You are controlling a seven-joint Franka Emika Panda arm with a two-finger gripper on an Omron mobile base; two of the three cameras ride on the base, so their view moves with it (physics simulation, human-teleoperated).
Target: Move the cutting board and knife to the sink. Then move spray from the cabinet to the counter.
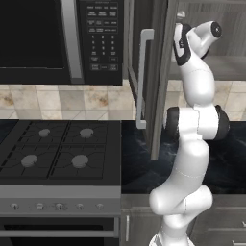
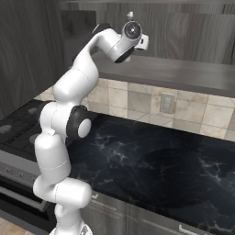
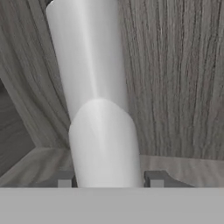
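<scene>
Looking along your hand, you see the slim pale grey-white spray bottle [image 3: 98, 109] standing upright on the grey wood-grain cabinet's inner shelf [image 3: 183, 166], dead ahead. Your two-finger gripper [image 3: 109, 178] has its dark tips spread wide, one each side of the bottle's base, not visibly clamping it.

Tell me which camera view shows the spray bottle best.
The hand view: the spray stands close and large inside the cabinet, between the tool's fingertips. In the right base view a small bit of it tops the hand. In the left base view the arm covers all but its top.
</scene>
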